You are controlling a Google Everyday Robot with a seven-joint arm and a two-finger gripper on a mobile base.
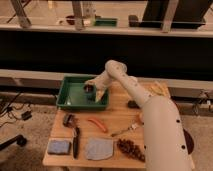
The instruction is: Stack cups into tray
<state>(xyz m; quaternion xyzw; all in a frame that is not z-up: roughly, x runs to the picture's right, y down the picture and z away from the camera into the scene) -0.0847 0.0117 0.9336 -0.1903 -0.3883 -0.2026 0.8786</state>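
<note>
- One dark cup (90, 89) is all I can make out, sitting inside the green tray (67, 100) toward its right end, with the gripper (94, 90) right at it.
- The gripper hangs low over the tray's right half, the white arm (131, 90) reaching in from the right side of the wooden table (112, 122).
- Its fingers look spread wide, and I judge nothing is held; the cup seems to rest on the tray floor, though whether it sits on another cup I cannot tell.
- This looks to me like the release step of a placement.
- Next move, as I judge it: lift straight up clear of the tray wall without nudging the cup, then go for another cup, if any remains.
- Elsewhere on the table lie a blue sponge (59, 147), a grey cloth (99, 148) and an orange-red tool (98, 125), well apart from the tray.
</note>
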